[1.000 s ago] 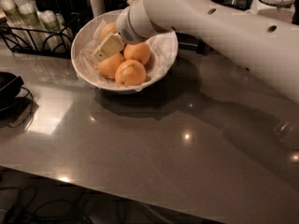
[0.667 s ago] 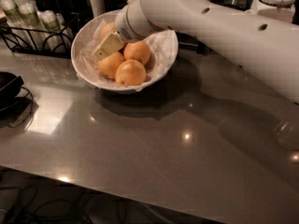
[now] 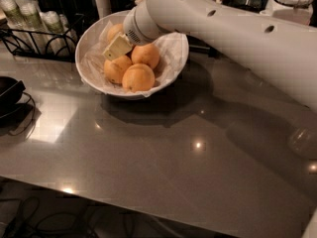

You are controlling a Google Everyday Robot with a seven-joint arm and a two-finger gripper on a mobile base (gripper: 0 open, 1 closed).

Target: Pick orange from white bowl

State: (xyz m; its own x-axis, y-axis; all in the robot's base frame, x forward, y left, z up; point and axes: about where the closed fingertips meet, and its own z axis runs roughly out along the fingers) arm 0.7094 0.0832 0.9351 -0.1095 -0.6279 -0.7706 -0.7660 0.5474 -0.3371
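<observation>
The white bowl stands near the far-left corner of the grey worktop, just to the right of a black wire rack that runs along the far edge. Crinkled white paper lines the bowl. Four fruits lie inside. The paler orange sits at the back of the bowl, on the side toward the far edge. The three deeper-orange fruits cluster on the near side.

The white arm reaches in from the right edge, crossing above the far part of the worktop. Its end effector is down inside the bowl, a pale yellow piece resting among the fruit, just beside the orange and against the deeper ones. Whether it is clenched or released cannot be told, because the wrist covers it.

Small bottles stand in the rack, and a white lidded jar sits at the far-right corner. Whatever is printed on them cannot be read.

A black dish lies at the left edge, well apart from the bowl. From the bowl to the near edge, and across to the right edge, the worktop is bare surface with a few light reflections and the arm's shadow. The near edge runs slanted, lower toward the right. Dark cables lie below it at the near-left corner.
</observation>
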